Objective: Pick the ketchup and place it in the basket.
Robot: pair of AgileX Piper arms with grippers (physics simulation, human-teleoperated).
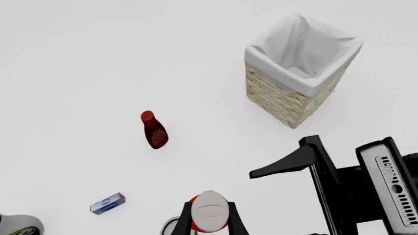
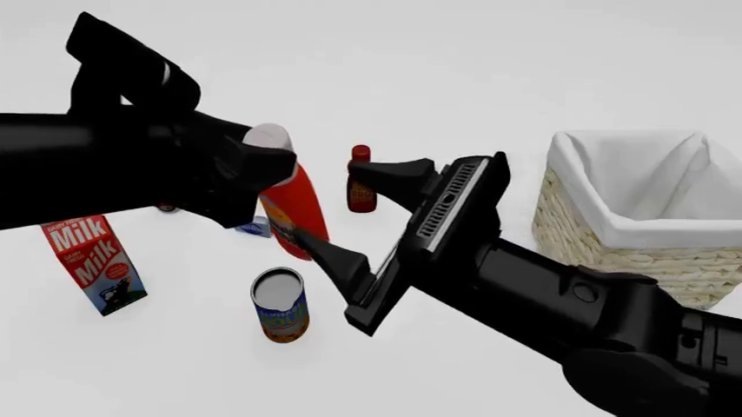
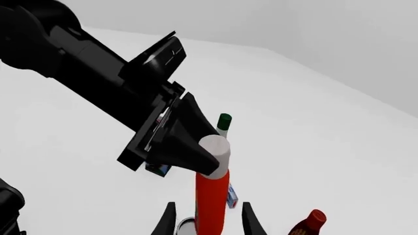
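The left gripper [image 2: 269,169] clenches the ketchup [image 2: 295,208] at its cap. The right gripper [image 2: 347,217] gapes, released, flanking the bottle; a premature handover could drop it short of the basket [image 2: 626,230].

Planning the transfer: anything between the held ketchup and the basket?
Yes. The right gripper, open, sits just right of the ketchup that the left gripper clamps near its cap, with the right arm across the path to the basket.

Milk carton [image 2: 96,263]: "Milk" printed twice, white on red. Other labels unreadable.
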